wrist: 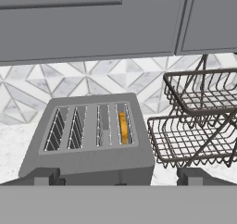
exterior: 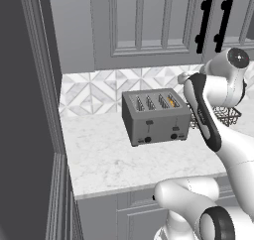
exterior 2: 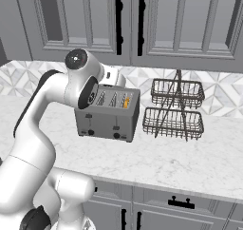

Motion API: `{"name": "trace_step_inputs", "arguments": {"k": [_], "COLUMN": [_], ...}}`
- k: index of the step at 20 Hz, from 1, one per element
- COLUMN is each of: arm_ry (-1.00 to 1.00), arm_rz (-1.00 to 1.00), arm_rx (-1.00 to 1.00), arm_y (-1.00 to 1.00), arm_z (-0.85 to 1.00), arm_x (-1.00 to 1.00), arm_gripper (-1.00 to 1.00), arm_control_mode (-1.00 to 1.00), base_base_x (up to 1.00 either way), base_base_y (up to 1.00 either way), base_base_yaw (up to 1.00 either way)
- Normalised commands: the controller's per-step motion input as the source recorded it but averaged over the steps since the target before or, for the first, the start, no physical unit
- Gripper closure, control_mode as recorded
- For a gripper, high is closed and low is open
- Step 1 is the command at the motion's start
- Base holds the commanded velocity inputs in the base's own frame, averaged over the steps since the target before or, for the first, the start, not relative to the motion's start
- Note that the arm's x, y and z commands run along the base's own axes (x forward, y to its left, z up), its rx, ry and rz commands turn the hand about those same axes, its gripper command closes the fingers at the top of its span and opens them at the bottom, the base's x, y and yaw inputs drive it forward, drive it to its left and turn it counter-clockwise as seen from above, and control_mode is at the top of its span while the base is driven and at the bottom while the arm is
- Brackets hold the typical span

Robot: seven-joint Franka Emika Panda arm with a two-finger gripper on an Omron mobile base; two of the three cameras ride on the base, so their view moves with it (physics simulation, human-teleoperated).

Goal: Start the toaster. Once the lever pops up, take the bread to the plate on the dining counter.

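Note:
The grey four-slot toaster stands on the marble worktop against the tiled wall. An orange-tan bread slice sits deep in its rightmost slot. On the front, the right lever is lower than the left lever. My gripper hovers just above and in front of the toaster, open, with its fingertips wide apart and nothing between them. The plate and the dining counter are out of view.
A dark two-tier wire basket rack stands right beside the toaster. Grey wall cabinets hang above. A tall dark panel bounds the worktop on the left.

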Motion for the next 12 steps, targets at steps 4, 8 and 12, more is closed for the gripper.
{"name": "trace_step_inputs", "arguments": {"k": [4, 8, 12], "arm_ry": [0.00, 0.00, 0.00], "arm_rz": [0.00, 0.00, 0.00], "arm_rx": [0.00, 0.00, 0.00], "arm_y": [0.00, 0.00, 0.00], "arm_z": [0.00, 0.00, 0.00], "arm_x": [0.00, 0.00, 0.00], "arm_gripper": [-1.00, -1.00, -1.00], "arm_control_mode": [-1.00, -1.00, -1.00], "base_base_x": [0.00, 0.00, 0.00], "base_base_y": [0.00, 0.00, 0.00], "base_base_yaw": [0.00, 0.00, 0.00]}}
